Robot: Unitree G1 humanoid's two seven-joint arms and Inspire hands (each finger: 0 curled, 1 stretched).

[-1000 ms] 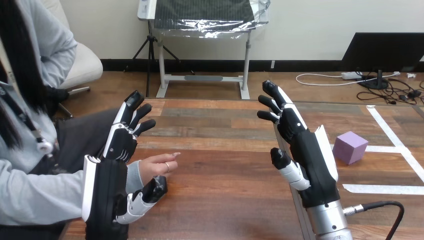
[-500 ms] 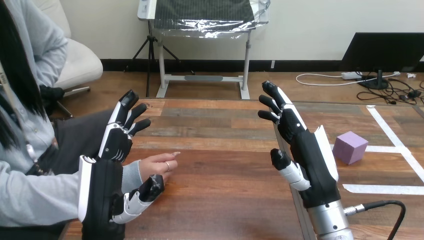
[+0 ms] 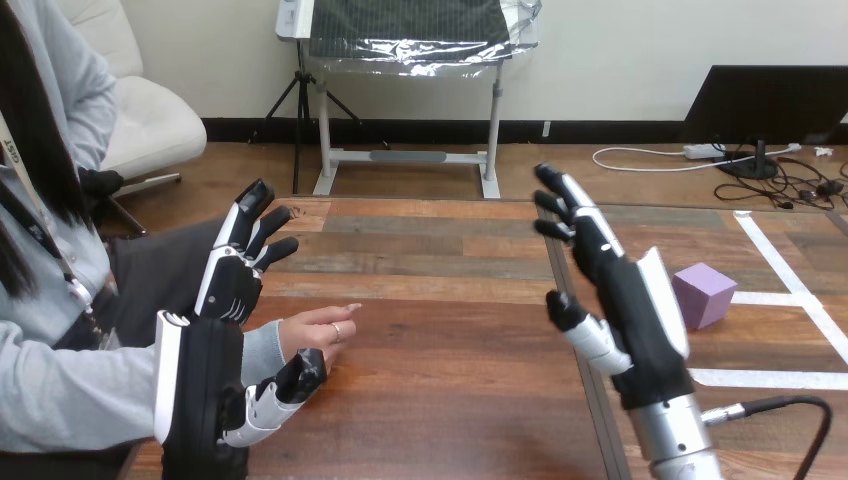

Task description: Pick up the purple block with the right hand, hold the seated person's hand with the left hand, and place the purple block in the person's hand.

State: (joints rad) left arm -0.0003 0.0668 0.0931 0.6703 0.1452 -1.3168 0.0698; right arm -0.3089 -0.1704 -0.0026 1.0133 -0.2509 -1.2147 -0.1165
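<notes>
matte purple block [image 3: 703, 295], cube, one edge facing camera, on wood-plank bench [image 3: 440, 300], right hand [image 3: 625, 290] fingers straight, holding nothing, near it, left hand [image 3: 228, 290] likewise unclenched beside person's hand [image 3: 315, 330]

Lower edge of the person's hand [image 3: 318, 330] behind the left hand [image 3: 200, 385].

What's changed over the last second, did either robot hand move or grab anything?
The open right hand has shifted slightly right, toward the purple cube-shaped block on the wooden table. The open left hand edged a little left, beside the person's hand. Nothing was grasped or released. The block and the person's hand stayed put.
</notes>
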